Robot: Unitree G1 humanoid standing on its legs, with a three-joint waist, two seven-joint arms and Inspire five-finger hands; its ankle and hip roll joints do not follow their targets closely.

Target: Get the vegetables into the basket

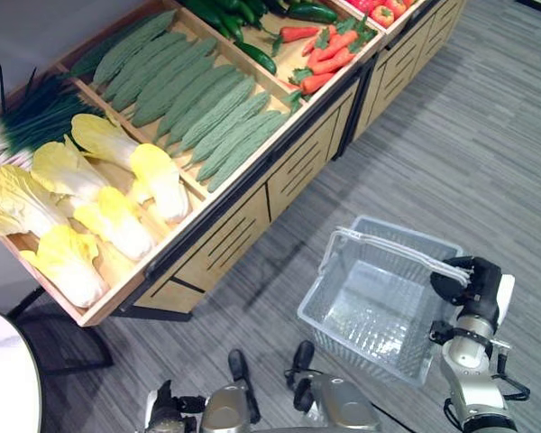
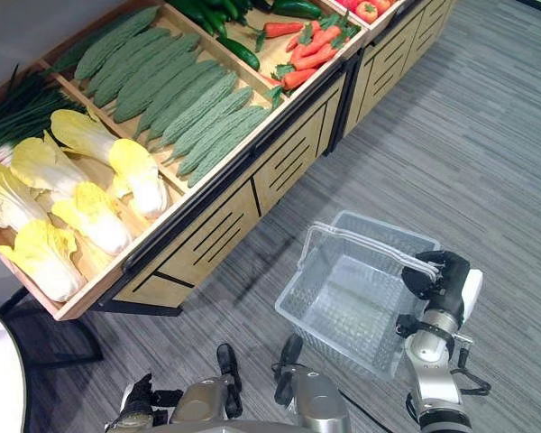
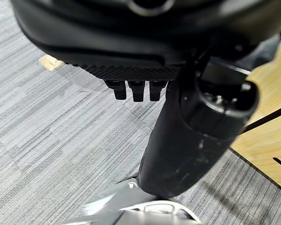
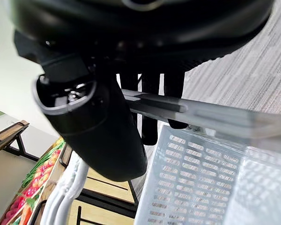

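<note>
A: Near end first. Your right robot hand [image 1: 464, 275] is curled round the handles [image 1: 392, 246] of the clear plastic basket [image 1: 379, 307], which hangs low over the carpet floor [image 1: 487, 162] with nothing in it. Your left robot hand [image 1: 162, 410] sits at the lower left, close to the body; in its wrist view the fingers [image 3: 136, 90] point down, relaxed, with nothing in them.

B: So the step in hand?

A: My judgement: bring the basket to the produce stand [image 1: 252, 207] and pick with the free left robot hand. Keep the basket level and its mouth clear of the stand's front edge, near enough that each vegetable drops in rather than falls across a gap.

B: Counts, near to far?

A: The vegetables all lie on the stand. Cabbages [image 1: 117, 221]: about seven pale yellow heads in the nearest bin. Spring onions [image 1: 32, 117]: one bunch beside them, stalks too fine to count. Bitter gourds [image 1: 198, 108]: roughly a dozen, overlapping. Cucumbers [image 1: 252, 56]: dark green, several, partly cut off. Carrots [image 1: 329, 56]: about six. Tomatoes [image 1: 383, 13]: a few at the far corner, cropped.
</note>
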